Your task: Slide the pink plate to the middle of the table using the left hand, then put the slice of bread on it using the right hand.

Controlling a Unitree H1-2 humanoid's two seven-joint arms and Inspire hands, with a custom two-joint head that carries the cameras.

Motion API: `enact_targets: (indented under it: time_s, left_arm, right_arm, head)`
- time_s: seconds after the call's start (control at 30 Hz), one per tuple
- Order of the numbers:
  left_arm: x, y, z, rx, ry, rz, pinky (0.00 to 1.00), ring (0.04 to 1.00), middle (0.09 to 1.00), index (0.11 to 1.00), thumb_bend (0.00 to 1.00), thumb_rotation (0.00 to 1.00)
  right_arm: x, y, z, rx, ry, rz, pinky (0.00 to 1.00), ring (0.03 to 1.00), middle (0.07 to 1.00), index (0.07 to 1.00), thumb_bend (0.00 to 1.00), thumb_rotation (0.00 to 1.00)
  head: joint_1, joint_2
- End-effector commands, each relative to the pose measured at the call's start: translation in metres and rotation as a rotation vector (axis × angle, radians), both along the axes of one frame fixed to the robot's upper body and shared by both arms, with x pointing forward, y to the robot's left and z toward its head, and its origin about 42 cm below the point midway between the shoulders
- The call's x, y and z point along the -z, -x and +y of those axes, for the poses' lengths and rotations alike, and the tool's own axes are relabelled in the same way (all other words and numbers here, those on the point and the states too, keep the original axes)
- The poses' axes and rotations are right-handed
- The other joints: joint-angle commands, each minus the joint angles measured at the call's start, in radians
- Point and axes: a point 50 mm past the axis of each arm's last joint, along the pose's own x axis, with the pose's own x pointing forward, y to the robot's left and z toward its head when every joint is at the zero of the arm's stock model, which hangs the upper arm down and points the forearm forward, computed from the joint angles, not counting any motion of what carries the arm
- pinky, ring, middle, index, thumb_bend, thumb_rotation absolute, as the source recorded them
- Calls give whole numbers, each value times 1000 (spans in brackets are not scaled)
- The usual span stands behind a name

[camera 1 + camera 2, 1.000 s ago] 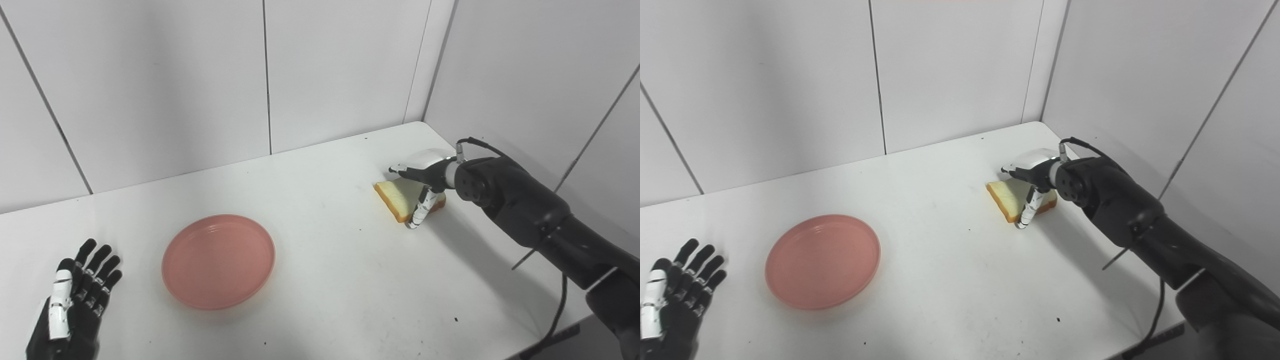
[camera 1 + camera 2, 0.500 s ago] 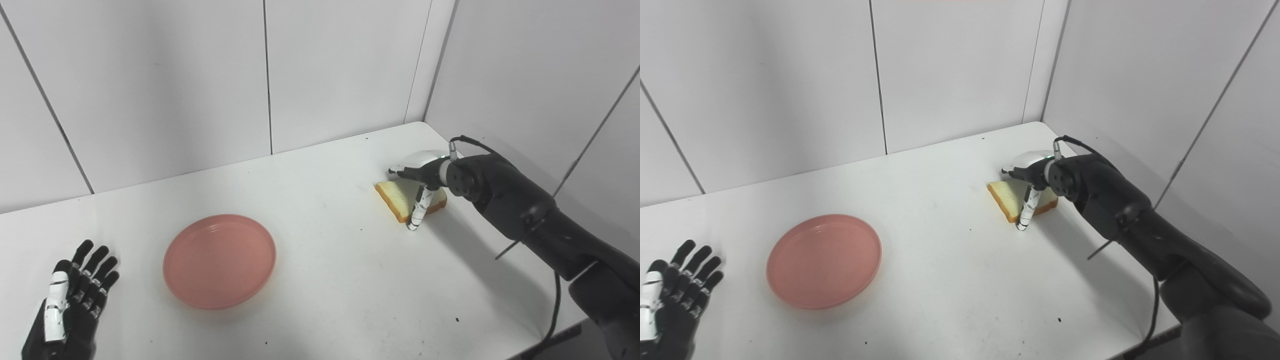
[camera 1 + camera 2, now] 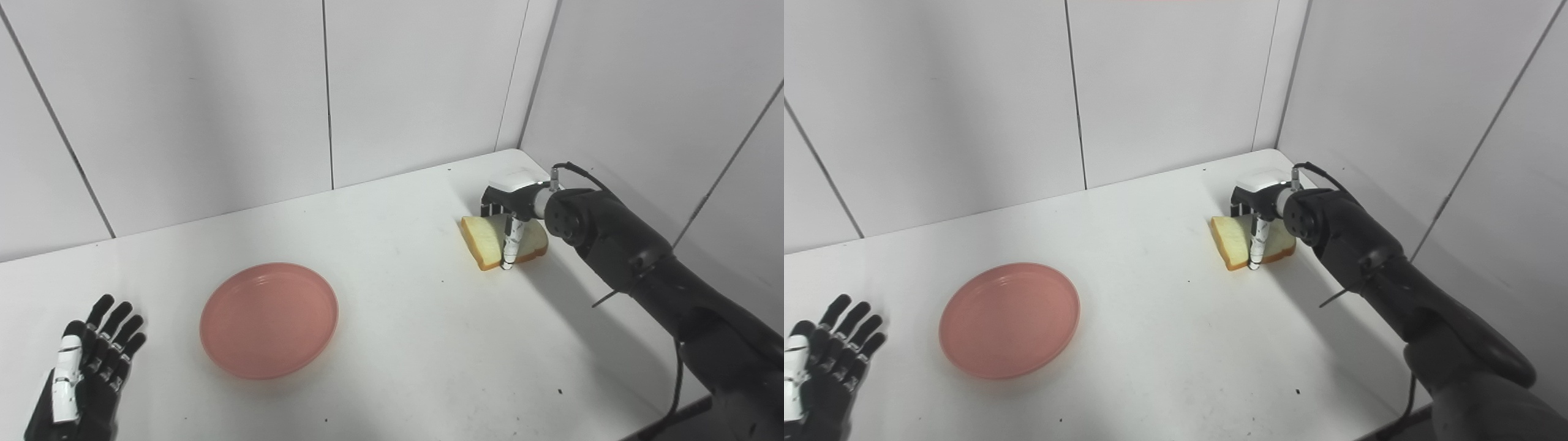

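My right hand (image 3: 511, 205) pinches the tan square bread slice (image 3: 490, 240) to lift it; my left hand (image 3: 86, 373) rests spread, empty.

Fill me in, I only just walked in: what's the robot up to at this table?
The right hand is closing on the bread near the table's far right corner, thumb in front of the slice, other fingers behind it; whether the bread is lifted yet is unclear. The pink plate sits empty, left of centre. The left hand rests open at the near left, touching nothing.
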Motion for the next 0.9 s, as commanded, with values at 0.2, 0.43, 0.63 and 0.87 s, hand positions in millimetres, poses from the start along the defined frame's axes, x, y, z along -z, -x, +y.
enact_targets:
  time_s: [0.2, 0.43, 0.63, 0.87]
  left_arm:
    - [-15, -7, -6, -3, 17, -61, 937, 926, 935, 922, 461, 1000]
    - [-17, -7, -14, 3, 22, -69, 931, 923, 928, 920, 458, 1000]
    - [-18, -6, -22, 3, 9, -73, 924, 925, 934, 926, 464, 1000]
    - [-16, -5, -36, 6, 11, -95, 925, 935, 941, 927, 461, 1000]
  right_arm:
    - [-24, -6, 5, -38, -4, -87, 422, 414, 507, 517, 515, 0]
    - [-53, -7, 12, -56, -35, -154, 477, 428, 516, 502, 517, 0]
    - [-87, -5, 25, -86, -112, -251, 457, 420, 497, 517, 516, 0]
    - [-128, 0, 75, -216, -150, -328, 426, 404, 489, 542, 513, 0]
  head:
    - [13, -3]
    - [34, -9]
    - [65, -16]
    - [151, -22]
